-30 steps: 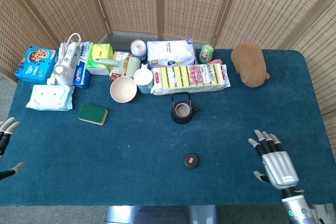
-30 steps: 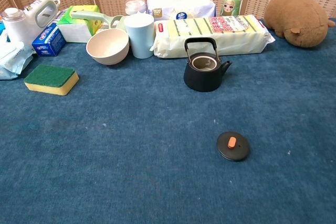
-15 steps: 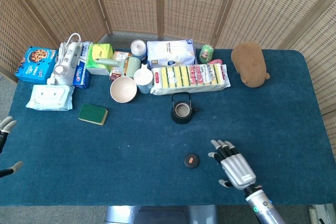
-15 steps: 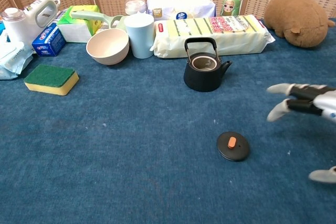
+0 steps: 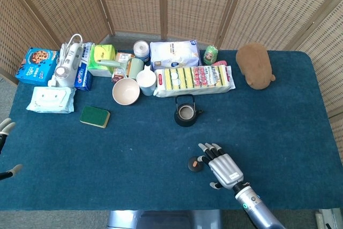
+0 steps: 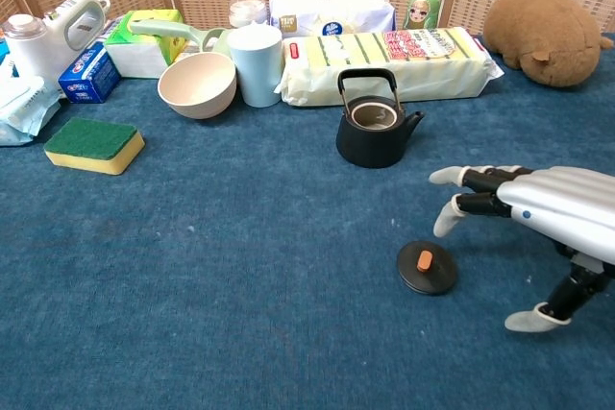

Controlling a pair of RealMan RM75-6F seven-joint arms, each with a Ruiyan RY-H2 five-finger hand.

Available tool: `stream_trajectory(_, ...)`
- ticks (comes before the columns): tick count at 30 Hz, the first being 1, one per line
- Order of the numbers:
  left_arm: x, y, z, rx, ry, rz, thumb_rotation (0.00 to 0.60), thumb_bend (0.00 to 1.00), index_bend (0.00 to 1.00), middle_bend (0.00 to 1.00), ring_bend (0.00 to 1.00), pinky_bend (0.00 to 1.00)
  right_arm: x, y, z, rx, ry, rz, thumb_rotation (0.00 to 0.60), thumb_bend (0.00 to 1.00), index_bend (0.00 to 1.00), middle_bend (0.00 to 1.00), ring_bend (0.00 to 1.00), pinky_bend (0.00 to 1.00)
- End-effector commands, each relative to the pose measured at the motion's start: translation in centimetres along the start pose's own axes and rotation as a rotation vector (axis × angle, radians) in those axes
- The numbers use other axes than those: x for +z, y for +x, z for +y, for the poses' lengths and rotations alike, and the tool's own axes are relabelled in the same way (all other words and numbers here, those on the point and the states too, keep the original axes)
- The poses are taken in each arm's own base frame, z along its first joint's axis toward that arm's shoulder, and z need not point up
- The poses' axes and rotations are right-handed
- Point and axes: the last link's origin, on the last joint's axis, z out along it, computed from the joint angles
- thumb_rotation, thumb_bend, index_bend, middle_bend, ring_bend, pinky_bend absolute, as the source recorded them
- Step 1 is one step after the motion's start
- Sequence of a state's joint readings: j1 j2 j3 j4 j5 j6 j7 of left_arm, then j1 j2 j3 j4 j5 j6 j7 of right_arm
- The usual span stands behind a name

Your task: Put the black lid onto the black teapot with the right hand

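The black lid (image 6: pixel 427 268) with an orange knob lies flat on the blue cloth, also seen from the head view as the lid (image 5: pixel 194 164). The black teapot (image 6: pixel 376 133) stands uncovered behind it with its handle up; the head view shows the teapot (image 5: pixel 186 112) too. My right hand (image 6: pixel 538 210) hovers just right of the lid with fingers spread and nothing in it, and in the head view the right hand (image 5: pixel 221 165) sits beside the lid. At the far left edge, only fingertips of my left hand (image 5: pixel 5 148) show, apart and empty.
A green-yellow sponge (image 6: pixel 94 145), a beige bowl (image 6: pixel 197 84) and a pale blue cup (image 6: pixel 257 64) stand at the back left. A long sponge pack (image 6: pixel 394 62) lies behind the teapot. A brown plush toy (image 6: pixel 545 33) sits back right. Boxes and packets line the far edge.
My right hand has moved left across the cloth, from the right side to just beside the lid. The lid and teapot have not moved.
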State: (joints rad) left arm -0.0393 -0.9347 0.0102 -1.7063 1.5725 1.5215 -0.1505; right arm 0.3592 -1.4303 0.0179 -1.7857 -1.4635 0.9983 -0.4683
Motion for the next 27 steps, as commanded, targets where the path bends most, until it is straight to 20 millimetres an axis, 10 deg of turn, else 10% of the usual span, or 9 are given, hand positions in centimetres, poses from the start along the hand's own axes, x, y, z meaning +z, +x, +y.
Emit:
stream_trajectory(1,0.0,0.0,0.0,0.001,0.001,0.001,0.6,0.14,0.0,0.0,0.0,0.05,0.3,0.2,-0.2,0.004,0.011,-0.008,0.6,0.12,0.26,0.02,0.01,0.0)
stream_trajectory(27,0.1,0.1,-0.2,-0.005,0.009,-0.001,0.6,0.14,0.0,0.0,0.0,0.05,5.1,0.9,-2.4,-0.024,0.063,-0.113,0.6,0.17,0.28,0.02,0.02,0.01)
